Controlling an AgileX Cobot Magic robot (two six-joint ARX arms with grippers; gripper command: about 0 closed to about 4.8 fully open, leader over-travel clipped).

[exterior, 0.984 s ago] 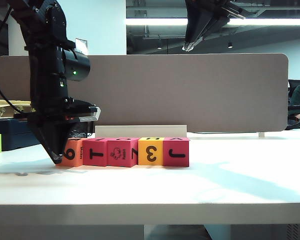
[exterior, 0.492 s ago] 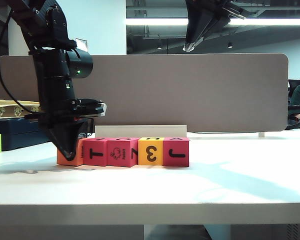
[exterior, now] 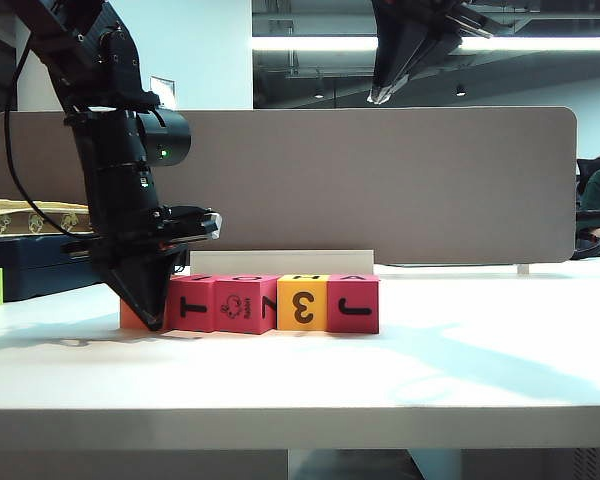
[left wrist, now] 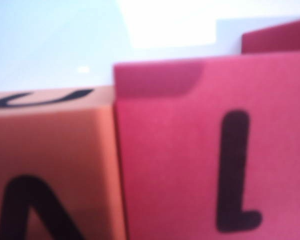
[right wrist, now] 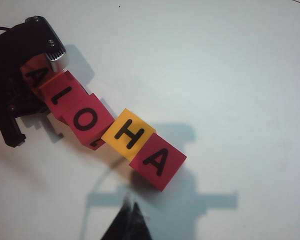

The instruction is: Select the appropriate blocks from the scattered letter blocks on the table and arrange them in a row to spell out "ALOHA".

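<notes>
Blocks now sit in one row on the white worktop point(exterior: 460, 370), their top faces reading A-L-O-H-A in the right wrist view. The left pincer point(exterior: 152, 318), jaws fully closed and holding nothing, points down at the nine o'clock end of the row in the exterior view, its tip in front of the orange block point(exterior: 130, 315), which it largely covers. The right pincer point(exterior: 378, 95) hangs high at twelve o'clock, well apart from everything; its jaws look pressed together and empty.

Judging by the right wrist view, the row bends slightly: the orange A, pink L and O blocks sit a little off the line of the H point(right wrist: 128, 134) and last A point(right wrist: 157, 161). A gentle sideways nudge with the closed tip, low against the orange face, should straighten it without tipping a cube.

Contact between tip and orange block cannot be confirmed. The left wrist view is blurred, showing only parts of A, L and another red block.
</notes>
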